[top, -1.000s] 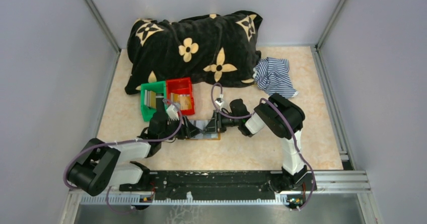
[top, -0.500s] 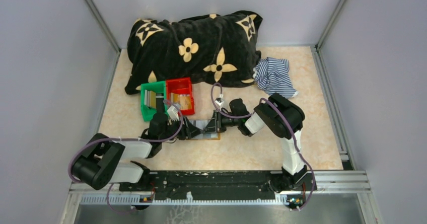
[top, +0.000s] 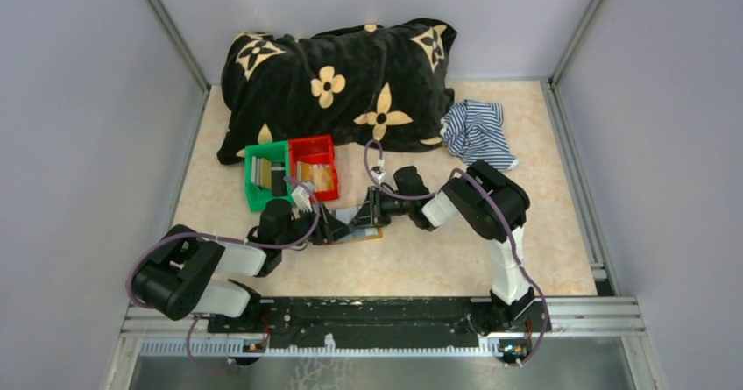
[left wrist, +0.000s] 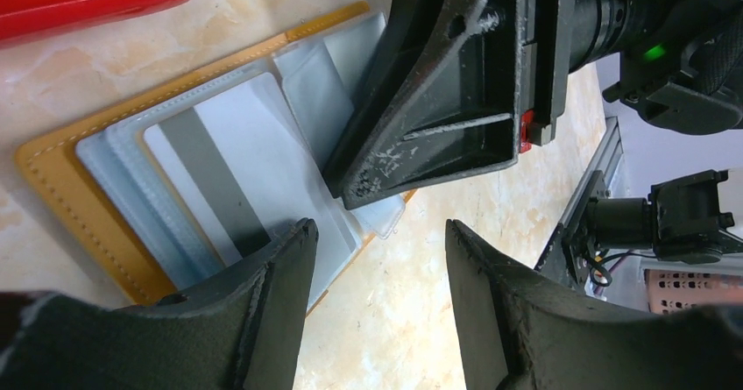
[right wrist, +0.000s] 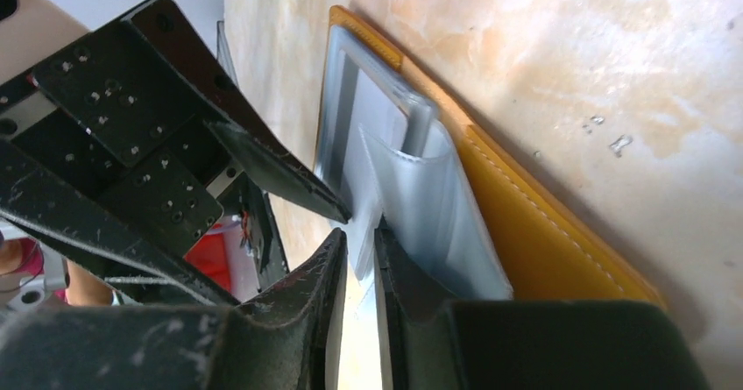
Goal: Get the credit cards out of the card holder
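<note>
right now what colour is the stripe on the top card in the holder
Dark grey stripe on a whitish card; left wrist view shows it best.

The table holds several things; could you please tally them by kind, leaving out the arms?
bins: 2, green and red
wallet: 1
blanket: 1
striped cloth: 1
total: 5, leaving out the cards and the bins' contents, too hidden to count

Red bin (top: 314,164) and green bin (top: 265,173) block beyond the card holder (left wrist: 61,188); left gripper (left wrist: 377,232) and right gripper (right wrist: 359,232) flank it; near table (top: 421,258) gives room.
</note>
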Motion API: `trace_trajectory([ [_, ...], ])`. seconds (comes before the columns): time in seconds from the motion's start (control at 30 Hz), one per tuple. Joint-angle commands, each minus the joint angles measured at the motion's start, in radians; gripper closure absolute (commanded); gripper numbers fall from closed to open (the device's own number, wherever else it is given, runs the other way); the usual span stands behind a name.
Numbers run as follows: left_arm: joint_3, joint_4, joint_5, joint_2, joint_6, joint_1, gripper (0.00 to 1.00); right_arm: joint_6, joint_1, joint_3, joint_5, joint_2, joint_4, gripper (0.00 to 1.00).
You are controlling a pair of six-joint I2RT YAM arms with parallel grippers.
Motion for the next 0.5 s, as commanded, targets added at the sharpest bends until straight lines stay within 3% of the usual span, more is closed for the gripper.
trace_trajectory([
  [0.0,-0.034,-0.079,-0.002,0.043,0.011,0.004,0.37,-0.042,0.013,0.052,0.048,-0.003,-0.071,0.85],
  [0.17,-0.039,-0.056,0.002,0.065,0.008,0.004,0.37,-0.044,0.013,0.045,0.049,-0.005,-0.074,1.0],
  [0.47,-0.038,-0.081,0.027,-0.006,-0.005,0.003,0.36,-0.054,0.011,-0.002,0.05,-0.038,-0.054,1.0],
])
